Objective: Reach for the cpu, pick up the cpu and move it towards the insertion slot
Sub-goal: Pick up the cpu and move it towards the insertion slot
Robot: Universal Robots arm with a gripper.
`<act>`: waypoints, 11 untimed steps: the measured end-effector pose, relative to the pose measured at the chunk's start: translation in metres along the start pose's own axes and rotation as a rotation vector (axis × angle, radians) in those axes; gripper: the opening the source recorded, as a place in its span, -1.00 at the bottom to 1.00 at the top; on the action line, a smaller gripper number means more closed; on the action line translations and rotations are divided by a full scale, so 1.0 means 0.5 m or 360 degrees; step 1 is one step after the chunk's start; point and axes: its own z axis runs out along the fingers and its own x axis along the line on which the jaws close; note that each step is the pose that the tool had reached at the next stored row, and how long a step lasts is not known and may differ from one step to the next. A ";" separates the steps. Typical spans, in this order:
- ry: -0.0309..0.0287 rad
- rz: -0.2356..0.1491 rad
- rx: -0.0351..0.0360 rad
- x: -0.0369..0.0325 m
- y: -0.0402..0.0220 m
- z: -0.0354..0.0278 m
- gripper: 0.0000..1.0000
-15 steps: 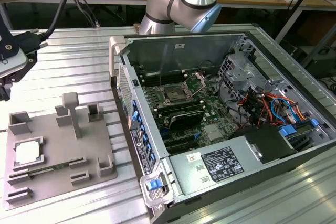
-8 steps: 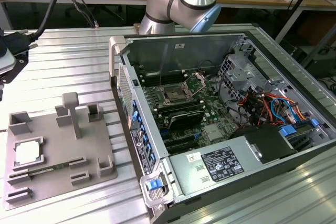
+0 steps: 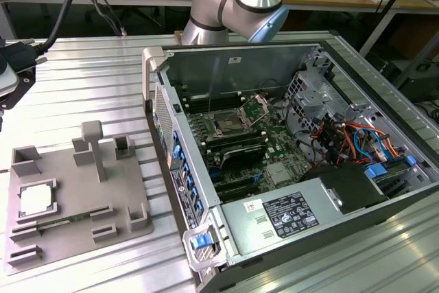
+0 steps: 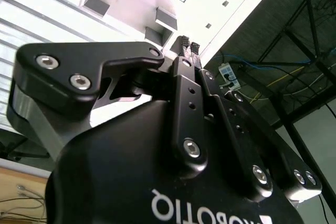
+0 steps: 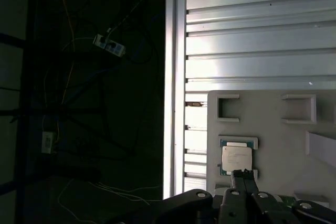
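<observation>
Gripper [image 4: 188, 46] has its jaws together, pads touching, nothing held. In the first wrist view the fingertips [image 5: 237, 175] sit over the near edge of the cpu [image 5: 236, 158]; I can't tell whether they touch it. The cpu lies flat in a recess of the grey tray [image 3: 82, 190] on the ribbed metal table [image 3: 89, 80], at the exterior view's left. The insertion slot [image 3: 226, 126] is well apart from it, on the green board inside the open computer case [image 3: 233, 49].

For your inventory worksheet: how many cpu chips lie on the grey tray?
1: the cpu sits in a framed recess of the grey tray, at the exterior view's left. No others appear hidden.
</observation>
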 end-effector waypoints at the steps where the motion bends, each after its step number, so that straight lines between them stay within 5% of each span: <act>1: 0.00000 0.0000 0.0000 0.000 0.000 0.000 -0.79; 8: 0.00000 0.0000 0.0000 0.000 0.000 0.000 -0.79; 11: 0.00000 0.0000 0.0000 0.000 0.000 0.000 -0.53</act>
